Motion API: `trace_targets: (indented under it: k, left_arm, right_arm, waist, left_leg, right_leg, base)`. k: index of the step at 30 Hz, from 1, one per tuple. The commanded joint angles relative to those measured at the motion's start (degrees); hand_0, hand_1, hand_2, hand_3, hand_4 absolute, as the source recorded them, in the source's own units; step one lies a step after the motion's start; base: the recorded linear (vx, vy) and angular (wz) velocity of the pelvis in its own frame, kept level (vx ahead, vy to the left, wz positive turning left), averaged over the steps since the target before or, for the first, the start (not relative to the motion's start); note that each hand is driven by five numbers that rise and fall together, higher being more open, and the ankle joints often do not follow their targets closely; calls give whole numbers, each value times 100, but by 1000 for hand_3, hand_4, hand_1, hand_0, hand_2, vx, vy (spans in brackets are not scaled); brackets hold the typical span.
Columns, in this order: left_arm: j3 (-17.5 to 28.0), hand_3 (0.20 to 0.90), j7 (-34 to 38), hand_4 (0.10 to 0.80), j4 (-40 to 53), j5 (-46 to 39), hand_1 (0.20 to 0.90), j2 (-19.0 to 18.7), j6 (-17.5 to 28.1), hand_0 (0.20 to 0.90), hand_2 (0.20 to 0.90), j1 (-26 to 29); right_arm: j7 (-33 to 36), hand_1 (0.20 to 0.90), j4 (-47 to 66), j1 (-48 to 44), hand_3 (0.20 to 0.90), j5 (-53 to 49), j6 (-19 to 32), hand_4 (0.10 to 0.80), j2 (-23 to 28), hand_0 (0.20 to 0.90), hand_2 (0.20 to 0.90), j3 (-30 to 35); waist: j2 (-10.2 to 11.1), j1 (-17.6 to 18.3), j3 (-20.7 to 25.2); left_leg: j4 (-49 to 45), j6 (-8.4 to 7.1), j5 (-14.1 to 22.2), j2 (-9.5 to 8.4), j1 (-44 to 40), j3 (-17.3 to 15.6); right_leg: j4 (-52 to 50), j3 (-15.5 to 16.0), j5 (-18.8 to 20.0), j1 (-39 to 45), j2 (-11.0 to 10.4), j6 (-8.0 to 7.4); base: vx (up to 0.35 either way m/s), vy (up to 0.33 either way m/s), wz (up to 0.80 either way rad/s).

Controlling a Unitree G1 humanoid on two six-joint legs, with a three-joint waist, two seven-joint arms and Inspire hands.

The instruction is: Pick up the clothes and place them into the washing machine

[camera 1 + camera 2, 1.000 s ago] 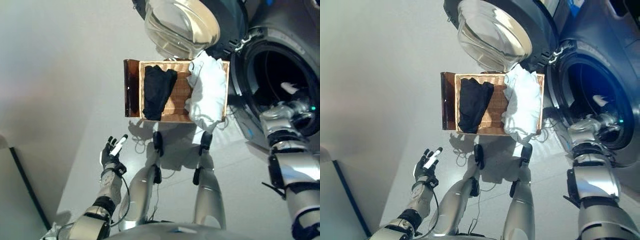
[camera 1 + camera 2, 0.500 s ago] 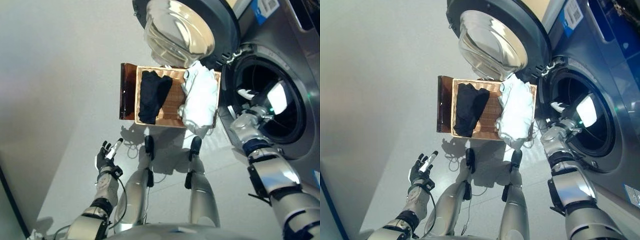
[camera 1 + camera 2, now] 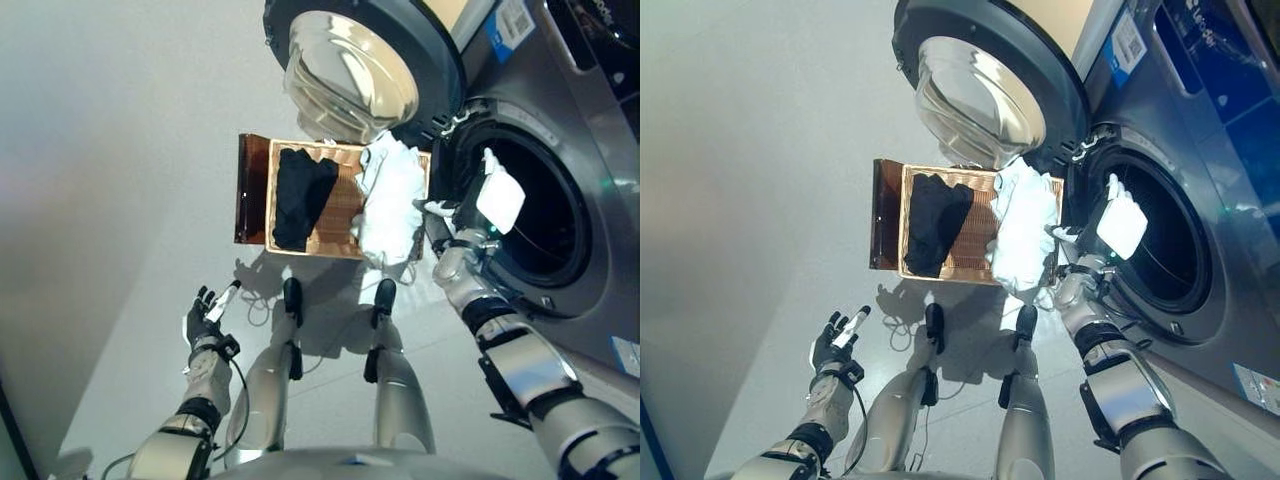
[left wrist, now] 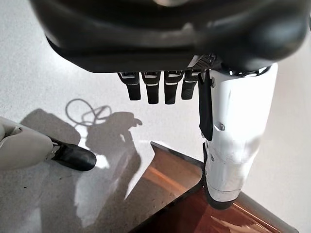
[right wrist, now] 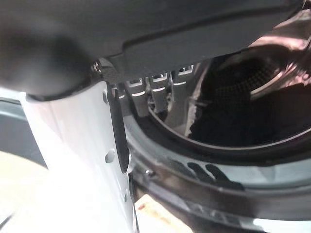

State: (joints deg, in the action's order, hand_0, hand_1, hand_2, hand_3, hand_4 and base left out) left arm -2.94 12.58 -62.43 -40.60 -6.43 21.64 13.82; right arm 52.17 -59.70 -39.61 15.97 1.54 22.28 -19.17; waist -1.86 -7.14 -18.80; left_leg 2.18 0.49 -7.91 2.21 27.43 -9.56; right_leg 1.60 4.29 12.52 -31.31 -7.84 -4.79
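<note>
The right hand (image 3: 1080,262) hangs at the washing machine (image 3: 560,150) drum's mouth, fingers relaxed, holding nothing. Left hand (image 3: 205,318) idle, open, over the floor. The white garment (image 3: 392,200) and black garment (image 3: 300,195) lie in the basket (image 3: 340,238) beside the machine: both look soft and light, best pinched at a bunched fold.

Left hand (image 3: 205,318) low at the robot's left side, arm hanging down, fingers straight and relaxed, white-covered thumb out, holding nothing. Right arm reaches forward and up; right hand (image 3: 487,205) raised, fingers straight and loose, white-covered thumb extended beside them, nothing in its grasp.
</note>
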Motion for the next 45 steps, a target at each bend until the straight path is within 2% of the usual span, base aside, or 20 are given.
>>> trace_targets:
  k: [1,6,10,14,18,25,31,38,45]
  left_arm:
    - [36,900,234,800,-293,151,900,-184,269,900,900,84]
    - [188,900,297,800,-420,374,900,-175,253,900,900,112]
    - [241,900,315,800,-546,476,900,-169,241,900,900,146]
    - [297,900,304,800,-666,603,900,-176,224,900,900,213]
    - [291,900,250,800,-659,648,900,-177,225,900,900,233]
    - [206,900,113,800,-732,599,900,-208,209,900,900,269]
    - [106,900,29,800,-701,417,900,-248,192,900,900,280]
    - [77,900,-1,800,-703,256,900,-292,170,900,900,314]
    - [41,900,36,800,-639,198,900,-304,184,900,900,324]
  right_arm:
    - [143,900,685,-12,900,141,450,800,288,900,900,23]
    - [-56,900,1664,441,900,655,594,800,452,900,900,-175]
    - [-201,900,1876,550,900,913,598,800,456,900,900,-349]
    - [-429,900,1996,513,900,1436,507,800,494,900,900,-788]
    - [-729,900,1991,221,900,2097,273,800,594,900,900,-1298]
    - [-1124,900,1298,-741,900,3146,-241,800,661,900,900,-2250]
    - [-1538,900,868,-1572,900,3912,-512,800,497,900,900,-3004]
    - [-1741,900,609,-2137,900,4154,-567,800,176,900,900,-3392]
    - [-1808,900,547,-2377,900,4144,-595,800,-27,900,900,-3448]
  waist:
    - [-144,-164,214]
    - [13,-78,199]
    - [114,-44,206]
    - [219,-35,220]
    - [331,-55,231]
    - [496,-177,190]
    - [627,-337,100]
    - [710,-500,10]
    - [751,-583,-45]
  left_leg:
    - [282,-507,162,135,-249,75]
    - [282,-521,187,157,-336,88]
    - [282,-536,187,171,-380,105]
    - [282,-551,199,183,-447,122]
    - [282,-558,198,184,-494,165]
    - [282,-557,182,180,-501,284]
    - [282,-574,132,174,-416,416]
    - [282,-605,81,149,-293,580]
    - [282,-612,62,121,-228,690]
  right_leg:
    - [-332,48,-269,295,106,-273]
    - [-297,73,-251,435,112,-295]
    - [-253,98,-234,524,104,-310]
    - [-214,129,-221,634,100,-322]
    - [-189,155,-229,717,113,-333]
    - [-122,226,-204,846,113,-339]
    - [-77,334,-186,904,132,-333]
    - [-55,473,-183,944,131,-325]
    - [-37,595,-173,979,93,-328]
  base:
    - [0,0,0]
    - [0,-2,1]
    - [3,-10,-1]
    - [6,4,6]
    - [8,1,0]
    - [3,-1,5]
    - [-12,-5,11]
    - [-10,-9,12]
    - [-9,4,13]
